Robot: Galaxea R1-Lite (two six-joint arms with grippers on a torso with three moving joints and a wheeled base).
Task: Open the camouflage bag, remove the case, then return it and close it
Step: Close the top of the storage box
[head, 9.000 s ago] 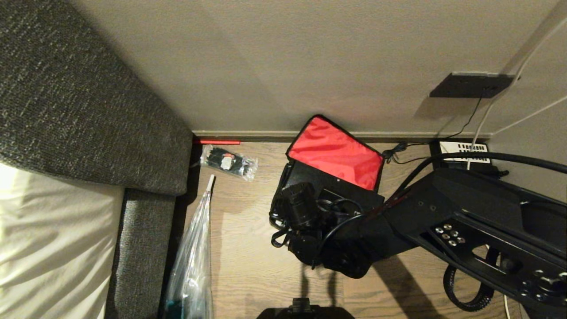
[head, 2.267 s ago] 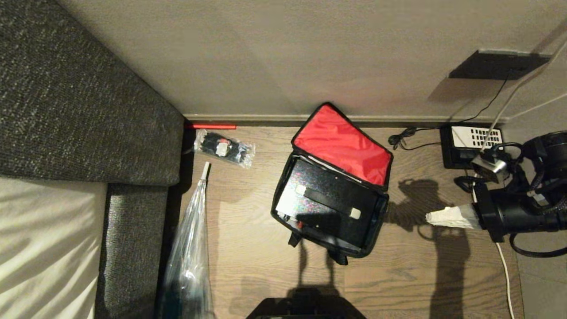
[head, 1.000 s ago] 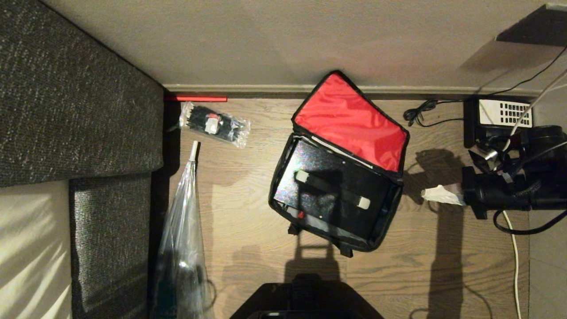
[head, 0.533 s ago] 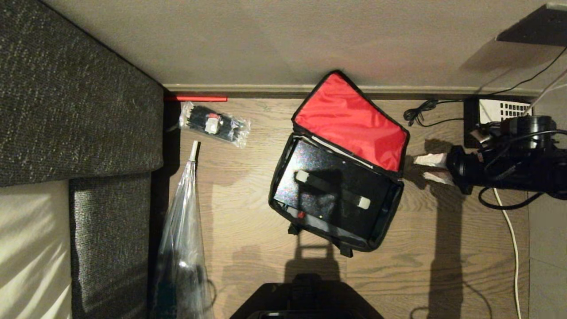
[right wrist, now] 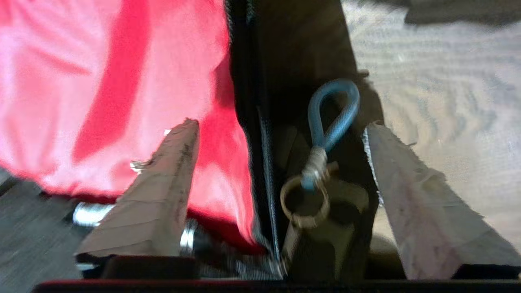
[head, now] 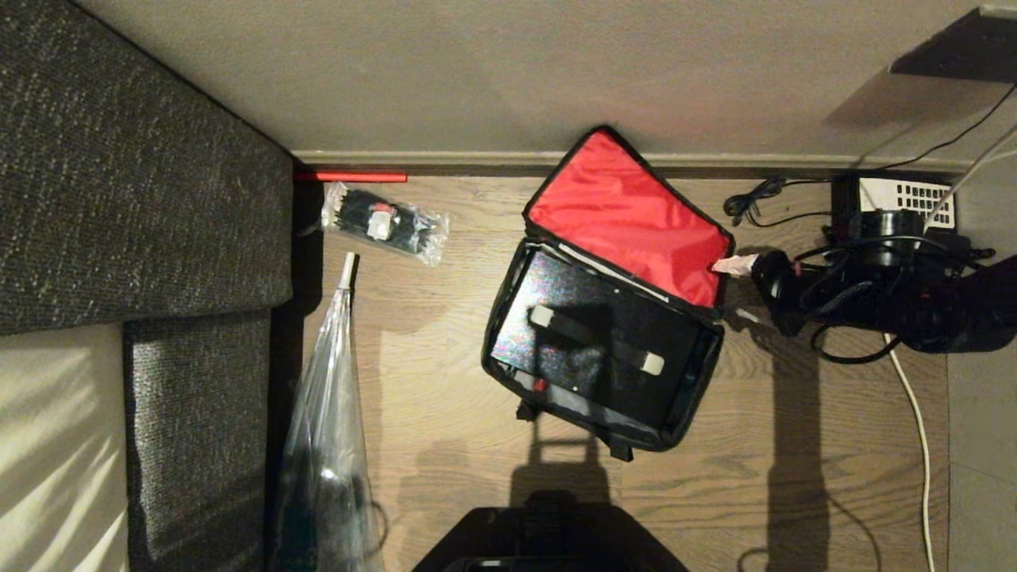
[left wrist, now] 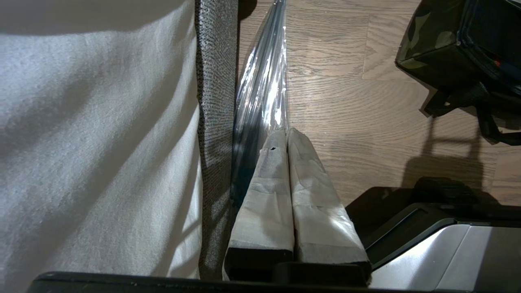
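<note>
On the wooden floor [head: 445,381] beside the wall, the camouflage bag [head: 508,318] lies open, its red-lined lid [head: 628,218] propped back against the skirting. The case [head: 592,342] sits inside, black, flat-topped, its long handle [head: 596,340] with silver ends lying across the top.

The right gripper [head: 735,290] stands at the bag's right-hand edge, level with the lid's free corner. Its jaws are spread wide and hold nothing. In the right wrist view one taped finger [right wrist: 163,195] overlaps the red lining, the other sits over bare floor, and the black zipped rim with a blue cord zip pull [right wrist: 331,118] on a metal ring falls between them. Contact with the lid is not established; the jaws straddle the edge only.

The left gripper [left wrist: 285,140] is held high beside the bed [left wrist: 93,134], jaws together and empty, above a folded clear plastic umbrella [left wrist: 262,81].

Assessment of handling: the lid is soft fabric and will fold or sag if taken at one corner, so it needs guiding over rather than pushing. The zip pull is small, loose and free to swing, so a pinch on the cord loop looks the surest hold for closing. The case appears rigid and fits the bag closely; its handle is the evident lifting point. With the case in the bag, the stage looks like closing.
</note>
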